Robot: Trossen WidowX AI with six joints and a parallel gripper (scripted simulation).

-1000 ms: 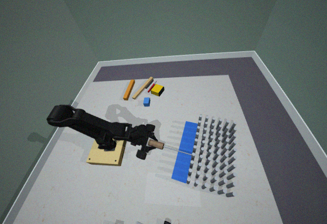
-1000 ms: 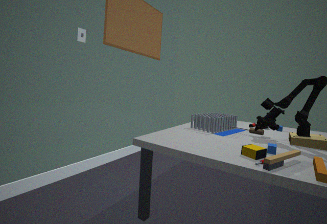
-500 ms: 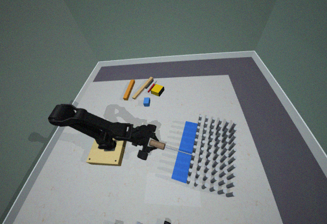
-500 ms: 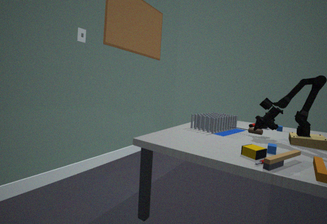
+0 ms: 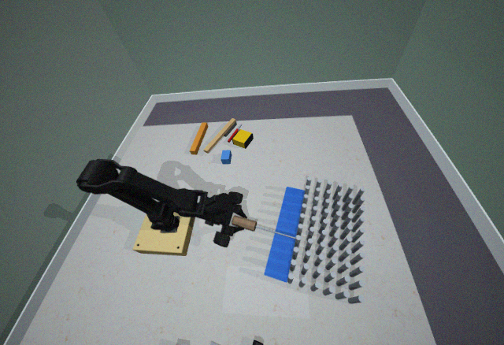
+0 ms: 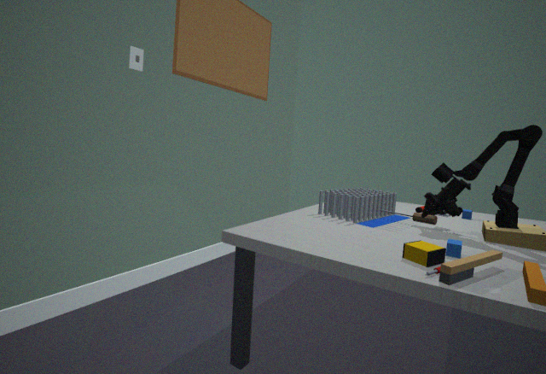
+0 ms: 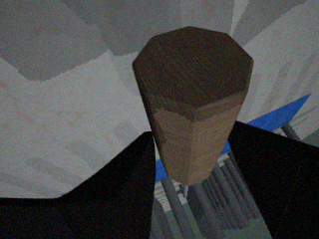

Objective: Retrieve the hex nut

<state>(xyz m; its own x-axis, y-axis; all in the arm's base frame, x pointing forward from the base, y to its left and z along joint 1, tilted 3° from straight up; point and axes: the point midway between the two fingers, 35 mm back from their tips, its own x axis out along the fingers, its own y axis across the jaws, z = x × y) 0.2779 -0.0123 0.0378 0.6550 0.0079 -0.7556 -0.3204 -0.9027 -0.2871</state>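
Note:
My gripper (image 5: 239, 221) (image 6: 424, 216) (image 7: 190, 134) is shut on the brown wooden handle (image 5: 247, 224) (image 6: 428, 219) (image 7: 191, 67) of a tool. The handle's thick end faces the wrist camera. Its thin metal shaft (image 5: 266, 229) reaches over the blue taped strip (image 5: 276, 254) (image 6: 374, 222) (image 7: 279, 117) to the front row of the standing metal spacers (image 5: 328, 265) (image 6: 356, 208) (image 7: 206, 204). The shaft's far end is at or just inside that row; whether it touches a spacer I cannot tell. The spacers look upright. I cannot make out the hex nut in any view.
A yellow block (image 5: 242, 139) (image 6: 423, 253), a blue cube (image 5: 225, 157) (image 6: 454, 248), a red-handled tool (image 5: 233, 135), a wooden bar (image 5: 219, 136) (image 6: 472, 261) and an orange bar (image 5: 198, 138) (image 6: 534, 283) lie on one side. Partly cut-off objects stand at the top view's bottom edge.

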